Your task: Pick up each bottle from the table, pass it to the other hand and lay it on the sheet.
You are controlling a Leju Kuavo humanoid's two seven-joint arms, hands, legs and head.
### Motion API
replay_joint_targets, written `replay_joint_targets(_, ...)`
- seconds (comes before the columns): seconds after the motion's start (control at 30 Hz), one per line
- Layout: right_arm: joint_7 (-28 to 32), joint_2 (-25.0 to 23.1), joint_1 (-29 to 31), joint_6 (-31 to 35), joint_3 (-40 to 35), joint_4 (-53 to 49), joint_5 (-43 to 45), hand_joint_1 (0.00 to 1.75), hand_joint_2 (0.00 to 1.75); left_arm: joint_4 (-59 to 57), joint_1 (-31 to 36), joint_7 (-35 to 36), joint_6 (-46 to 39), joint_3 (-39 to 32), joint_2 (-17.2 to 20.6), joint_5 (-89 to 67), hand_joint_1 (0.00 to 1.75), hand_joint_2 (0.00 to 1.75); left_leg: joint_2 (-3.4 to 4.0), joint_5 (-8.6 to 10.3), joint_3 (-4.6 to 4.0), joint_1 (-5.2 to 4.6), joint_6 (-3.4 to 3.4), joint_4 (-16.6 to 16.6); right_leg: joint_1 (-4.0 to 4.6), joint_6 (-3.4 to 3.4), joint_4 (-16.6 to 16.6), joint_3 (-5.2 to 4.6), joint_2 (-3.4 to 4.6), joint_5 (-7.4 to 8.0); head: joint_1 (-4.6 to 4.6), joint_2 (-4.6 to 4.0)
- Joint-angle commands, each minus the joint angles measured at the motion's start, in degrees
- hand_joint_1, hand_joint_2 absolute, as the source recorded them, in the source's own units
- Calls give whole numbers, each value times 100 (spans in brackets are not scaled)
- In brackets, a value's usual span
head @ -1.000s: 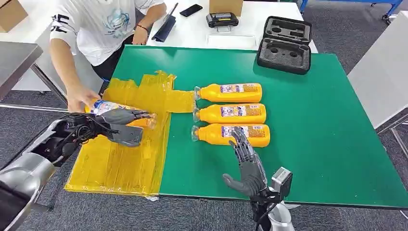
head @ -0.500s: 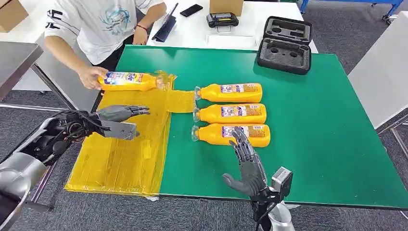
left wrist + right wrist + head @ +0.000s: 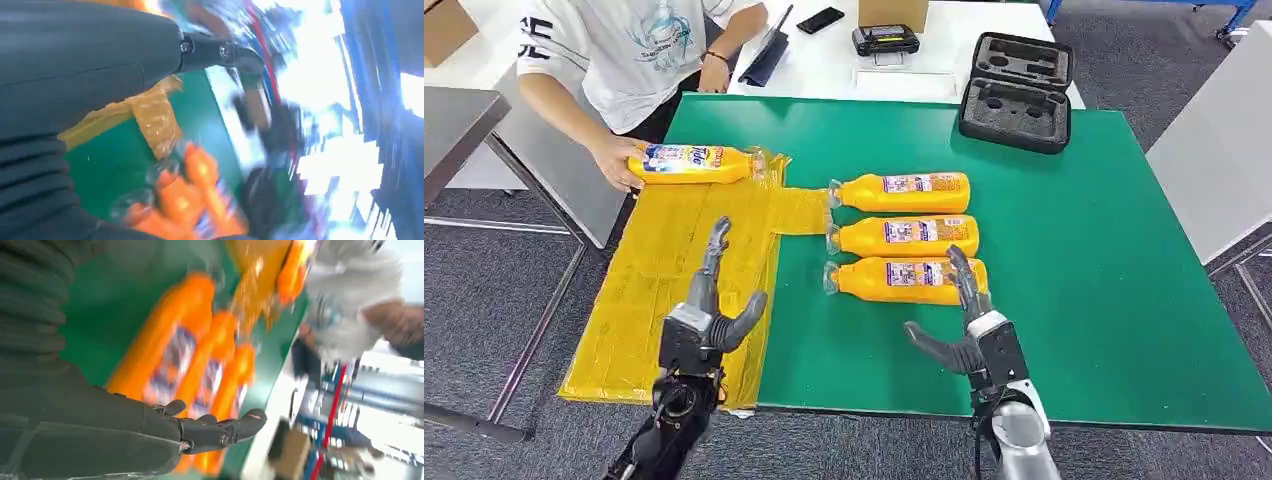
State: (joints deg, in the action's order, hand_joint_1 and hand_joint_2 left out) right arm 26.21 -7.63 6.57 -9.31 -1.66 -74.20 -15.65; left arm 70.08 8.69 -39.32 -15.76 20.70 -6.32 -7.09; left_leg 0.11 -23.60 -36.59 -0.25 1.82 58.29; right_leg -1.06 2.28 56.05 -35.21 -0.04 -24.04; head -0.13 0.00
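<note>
Your left hand (image 3: 707,318) is empty, with its fingers spread apart. It hovers over the yellow sheet (image 3: 656,330), which is where each bottle must end up, so it is in a good spot to take one and lay it down.

Your right hand (image 3: 965,325) is empty too, with its fingers apart. It sits at the base end of the nearest bottle (image 3: 904,281). Its fingertips reach that bottle, but you cannot tell if they touch it. I think this is the bottle you grab next, because it is the closest one to you.

Count the bottles: there are four. Three lie in a neat row on the green worktop (image 3: 1074,230), side by side, caps pointing at the sheet. That makes them easy to pick one by one. Behind the nearest one come the middle bottle (image 3: 902,236) and the far bottle (image 3: 899,192).

The fourth bottle (image 3: 692,163) lies at the far edge of the sheet. A person's hand (image 3: 614,160) rests on its end.

There is one sheet. Across the far edge of the green worktop sits one black foam case (image 3: 1016,92).
</note>
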Motion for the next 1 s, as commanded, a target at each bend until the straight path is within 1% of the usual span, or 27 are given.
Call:
replay_joint_targets(0.03,101,471,1552,1183,-263,1937,-1180,0,175,470,-571,-68,-240,-547,-634,726,0,175,19,-8,34,8,-7,-1,10,-10,-6,31,18,-2,-2,0)
replay_joint_targets(0.07,39,497,1661,1281,-352,2053,-1371,0,175,446,-555,-68,-221,-576,-633,752,0,175,20,0,19,7,0,0,10,-4,-3,15,18,4,-2,0)
replay_joint_targets(0.1,-67,523,1780,1480,-459,2155,-1659,0,175,438,-546,-68,-201,-574,-621,750,0,175,29,-4,33,9,-4,-1,11,-8,-3,27,27,2,2,0)
replay_joint_targets(0.13,-108,524,1862,1520,-497,2237,-1776,0,175,421,-536,-68,-209,-562,-614,733,0,175,29,2,22,7,0,-2,10,-5,1,15,26,5,0,0)
replay_joint_targets(0.2,-161,533,1963,1521,-526,2293,-1873,0,175,423,-535,-68,-202,-565,-623,741,0,175,25,0,27,9,-1,-1,12,-4,4,21,24,4,-2,0)
replay_joint_targets(0.23,-206,545,2039,1478,-547,2357,-1915,0,175,421,-530,-68,-192,-556,-619,746,0,175,21,-2,37,13,-4,-3,15,-6,1,31,21,2,-4,0)
replay_joint_targets(0.27,-232,556,2099,1455,-555,2425,-1939,0,175,431,-529,-68,-206,-540,-611,733,0,175,14,4,28,14,-5,-2,14,-3,3,25,12,2,0,0)
replay_joint_targets(0.3,-372,614,2328,1345,-644,2692,-2079,0,175,414,-521,-68,-207,-540,-617,748,0,175,13,10,19,19,-5,-2,13,-1,5,16,10,4,-2,0)
replay_joint_targets(0.33,-447,643,2490,1238,-695,2949,-2143,0,175,364,-504,-68,-197,-543,-627,755,0,175,16,3,37,21,-8,-2,15,-4,4,32,13,-1,-2,0)
replay_joint_targets(0.37,-556,686,2674,1121,-834,3282,-2318,0,175,299,-497,-68,-198,-559,-644,776,0,175,16,9,22,20,-4,0,13,0,6,19,13,4,-2,0)
replay_joint_targets(0.4,-624,686,2830,1048,-925,3574,-2438,0,175,273,-486,-68,-199,-555,-648,779,0,175,27,2,41,22,-7,-1,15,-3,2,36,25,2,0,0)
replay_joint_targets(0.43,-624,686,2830,1048,-925,3574,-2438,0,175,273,-486,-68,-199,-555,-648,779,0,175,19,9,24,20,-4,-2,13,0,3,22,16,6,-2,0)
replay_joint_targets(0.47,-624,686,2830,1048,-925,3574,-2438,0,175,273,-486,-68,-199,-555,-648,779,0,175,24,2,45,21,-7,-3,14,-4,2,41,22,1,-2,0)
replay_joint_targets(0.53,-624,686,2830,1048,-925,3574,-2438,0,175,273,-486,-68,-199,-555,-648,779,0,175,5,12,21,20,-5,-4,12,0,3,23,2,5,-2,0)
replay_joint_targets(0.57,-624,686,2830,1048,-925,3574,-2438,0,175,273,-486,-68,-199,-555,-648,779,0,175,3,5,40,23,-9,-3,16,-4,2,42,1,-3,0,0)
replay_joint_targets(0.63,-624,686,2830,1048,-925,3574,-2438,0,175,273,-486,-68,-199,-555,-648,779,0,175,-7,12,19,19,-4,-3,12,-1,3,22,-10,3,-2,0)
replay_joint_targets(0.67,-624,686,2830,1048,-925,3574,-2438,0,175,273,-486,-68,-199,-555,-648,779,0,175,-6,3,40,22,-9,-3,15,-6,3,43,-9,-5,-2,0)
replay_joint_targets(0.7,-637,667,2843,1039,-944,3659,-2458,0,175,279,-497,-68,-206,-553,-646,775,0,175,-6,4,36,21,-8,-2,15,-5,4,39,-9,-4,-2,0)
replay_joint_targets(0.73,-736,662,2942,941,-1006,3856,-2529,0,175,250,-497,-68,-211,-569,-655,772,0,175,-7,11,19,19,-5,-2,13,-1,4,22,-11,2,0,0)
replay_joint_targets(0.77,-763,647,3032,894,-1055,4005,-2577,0,175,255,-505,-68,-224,-576,-654,762,0,175,-2,4,36,22,-8,-2,15,-4,3,38,-5,-3,-2,0)
replay_joint_targets(0.8,-810,590,3179,825,-1120,4252,-2636,0,175,273,-529,-68,-293,-608,-659,731,0,175,1,10,22,19,-5,-2,13,-1,4,23,-2,3,-2,0)
replay_joint_targets(0.87,-951,516,3383,678,-1281,4560,-2784,0,175,289,-556,-68,-307,-637,-638,722,0,175,12,-3,48,22,-11,1,15,-7,7,45,9,-6,-2,0)
replay_joint_targets(0.97,-1144,452,3625,502,-1458,4940,-2948,0,175,270,-542,-68,-326,-655,-639,677,0,175,12,6,28,20,-8,0,14,-3,7,26,9,2,-2,0)
replay_joint_targets(1.0,-1154,431,3674,501,-1461,5012,-2952,0,175,300,-546,-68,-365,-654,-643,639,0,175,18,0,43,21,-11,0,15,-7,8,38,16,-2,-2,0)
